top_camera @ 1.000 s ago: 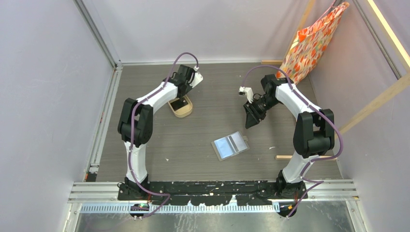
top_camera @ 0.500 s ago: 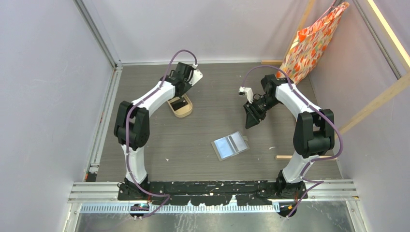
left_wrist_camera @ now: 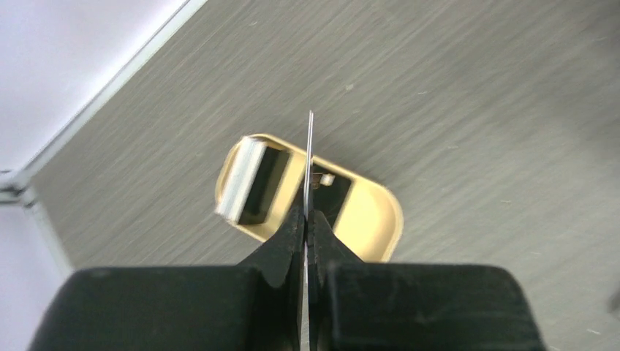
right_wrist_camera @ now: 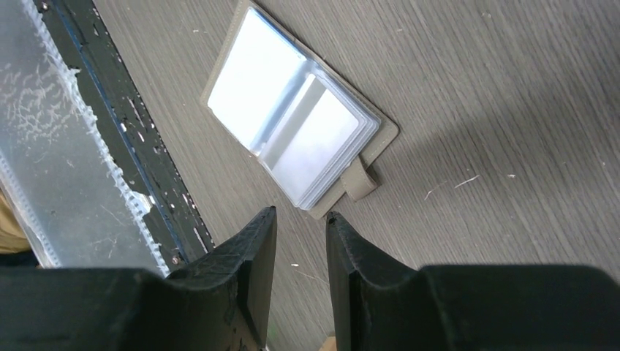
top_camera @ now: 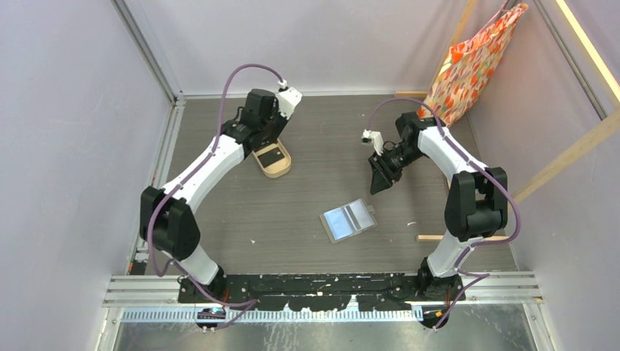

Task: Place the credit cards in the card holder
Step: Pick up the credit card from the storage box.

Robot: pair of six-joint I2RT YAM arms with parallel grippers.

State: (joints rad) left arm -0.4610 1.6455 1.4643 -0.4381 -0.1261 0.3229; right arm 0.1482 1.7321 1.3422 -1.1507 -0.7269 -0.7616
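Left wrist view: left gripper [left_wrist_camera: 307, 216] pinches a credit card [left_wrist_camera: 310, 153] edge-on above the tray [left_wrist_camera: 376, 219]; so slim a hold may let it slip. Right gripper [right_wrist_camera: 301, 223] hangs half-open, empty.

In a far-left tray [top_camera: 278, 175], credit cards [top_camera: 273, 155] are being kept; the card holder [top_camera: 349, 220] (opened flat) is being left nearer, to its right.
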